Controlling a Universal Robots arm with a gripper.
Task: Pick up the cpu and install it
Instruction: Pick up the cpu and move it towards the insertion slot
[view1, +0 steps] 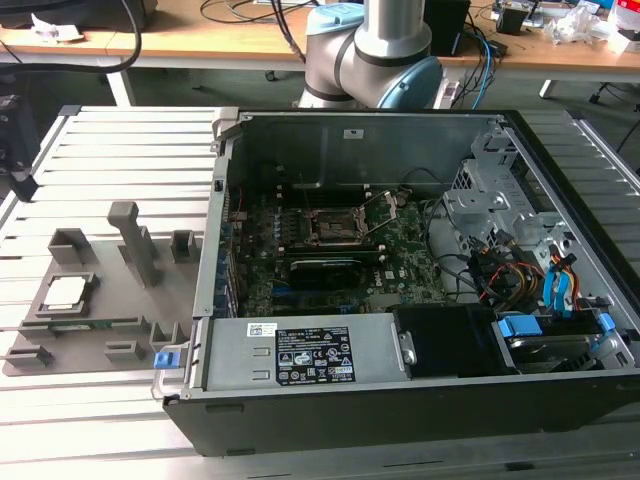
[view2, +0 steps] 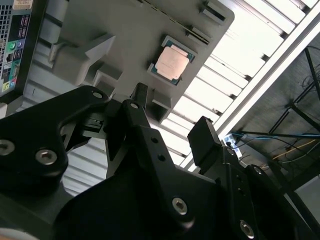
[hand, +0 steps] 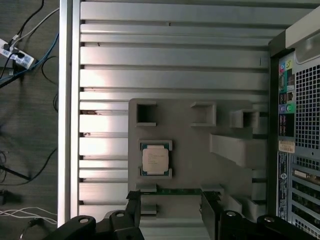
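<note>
Silver-topped, the cpu (hand: 155, 160) lies flat in its pocket on the grey holder (hand: 200, 170), on the counter (hand: 175, 75) beside the computer case (view1: 400, 420). The hand (hand: 171, 204) hangs above, partly open, holding nothing. A good grab would take two opposite edges, level. The thin memory stick (hand: 177, 190) lies close by.

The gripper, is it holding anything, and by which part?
Nothing. The gripper is open and empty; the cpu lies in its grey tray.
</note>
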